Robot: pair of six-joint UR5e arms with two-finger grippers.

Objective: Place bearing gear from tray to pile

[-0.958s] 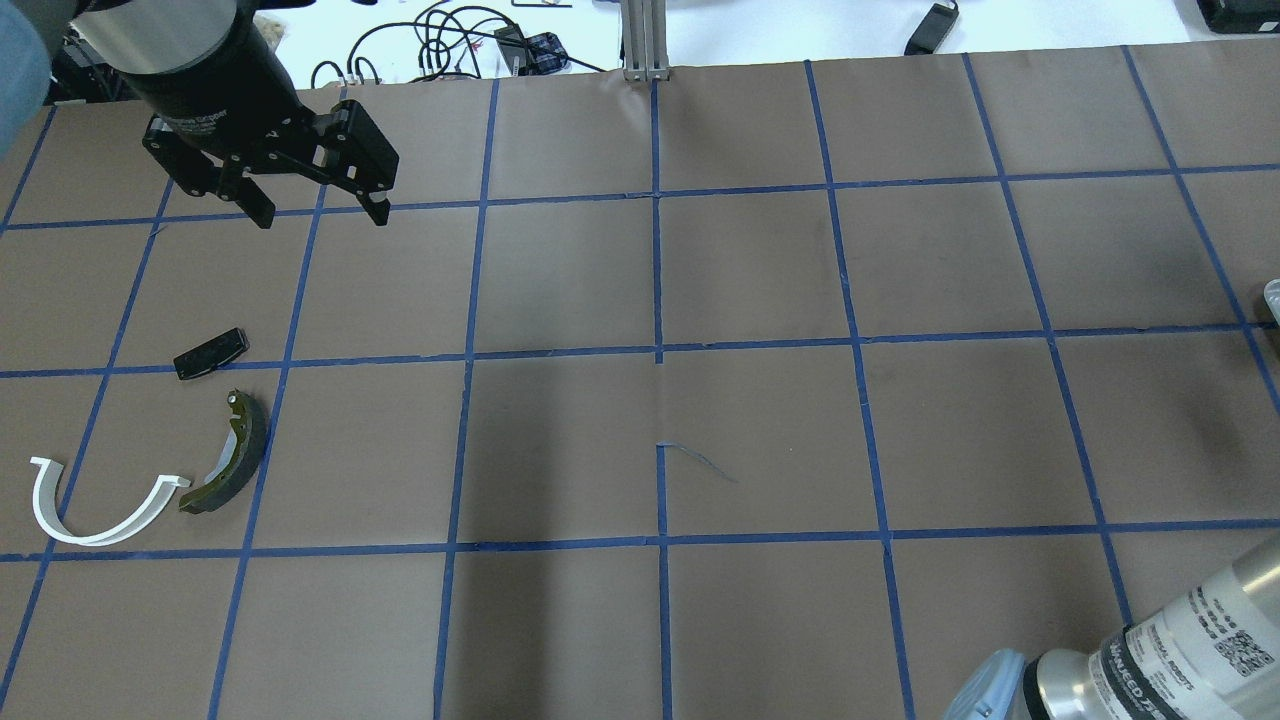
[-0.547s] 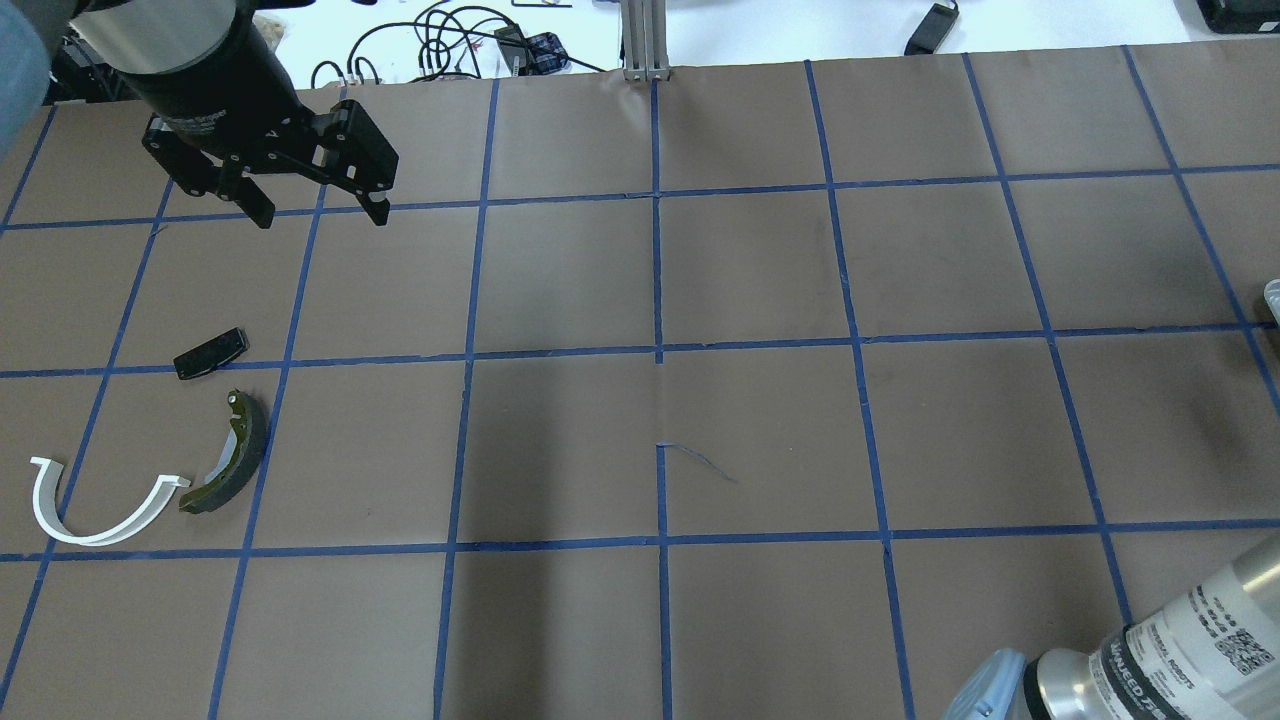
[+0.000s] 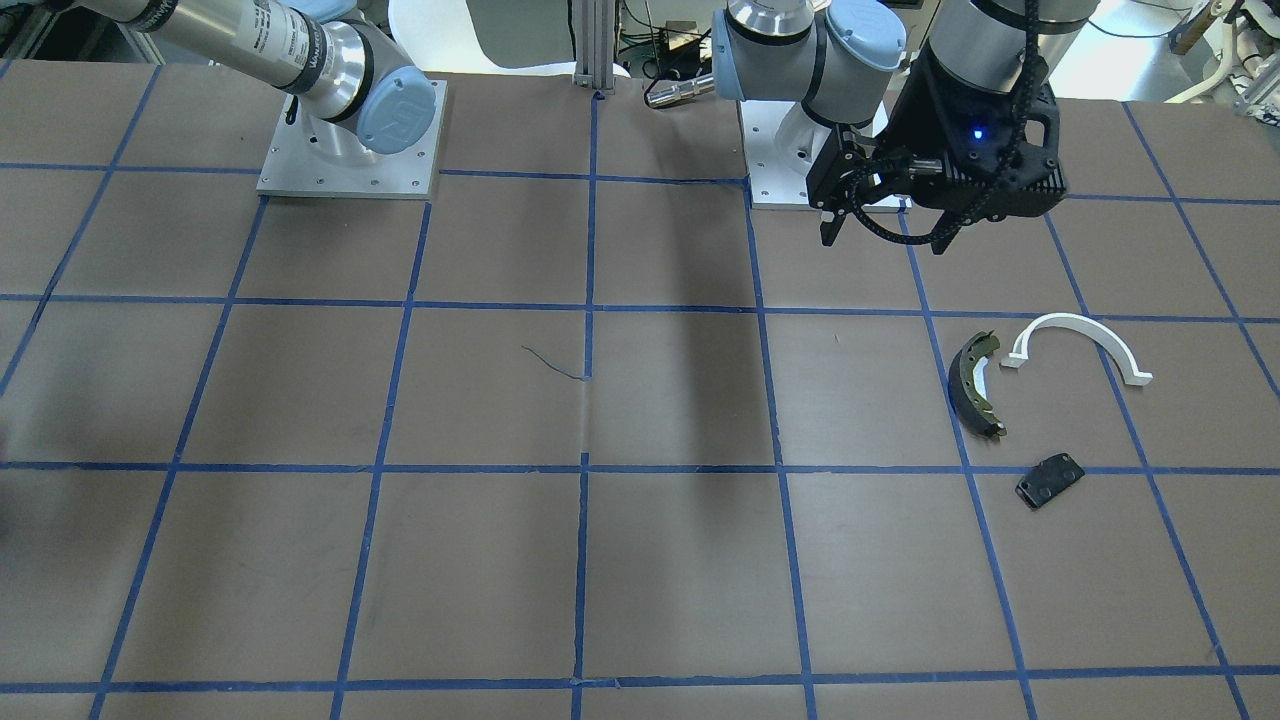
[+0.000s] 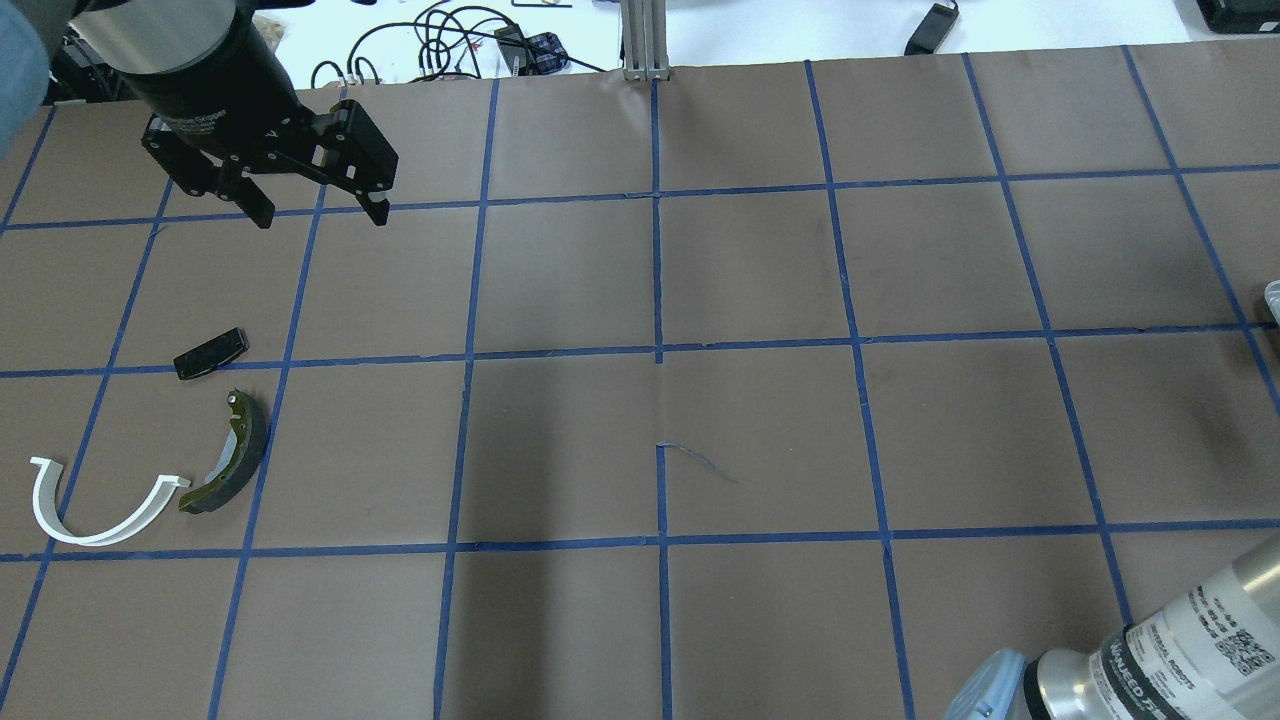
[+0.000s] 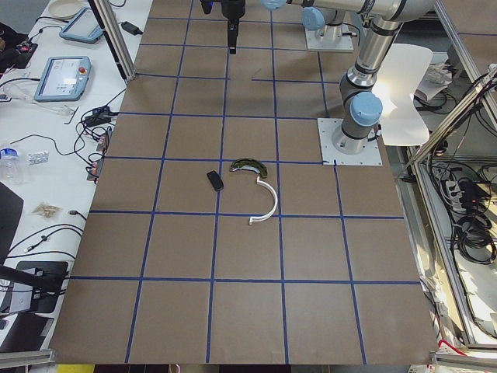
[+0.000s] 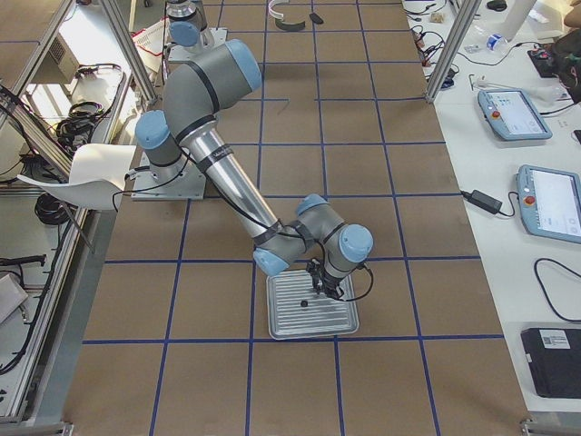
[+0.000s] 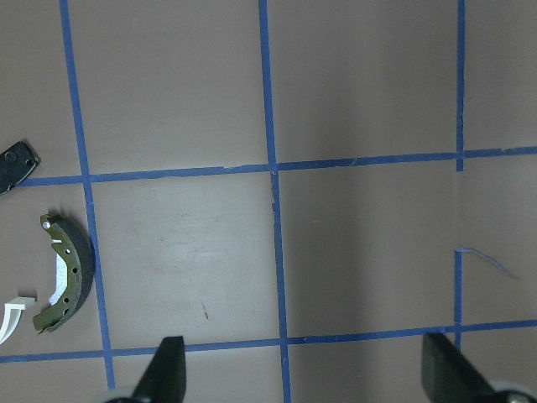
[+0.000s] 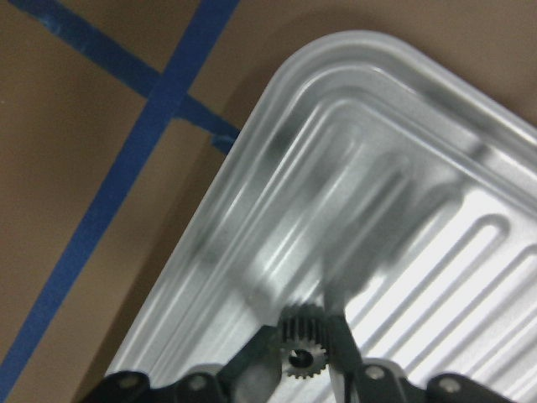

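My right gripper (image 8: 302,336) is shut on a small black toothed bearing gear (image 8: 299,359) over a corner of the ribbed silver tray (image 8: 277,109). The exterior right view shows that arm bent down over the tray (image 6: 309,325). The pile lies far off at the table's left end: a dark olive brake shoe (image 4: 232,455), a white half-ring arc (image 4: 95,515) and a small black plate (image 4: 210,353). My left gripper (image 4: 320,215) hangs open and empty beyond the pile, its fingers (image 7: 168,374) spread wide.
The table is brown paper with a blue tape grid (image 4: 658,345). A metal post (image 4: 645,40) and cables stand at the far edge. Both arm bases (image 3: 350,140) sit at the near side. A sliver of the tray (image 4: 1272,295) shows at the overhead view's right edge.
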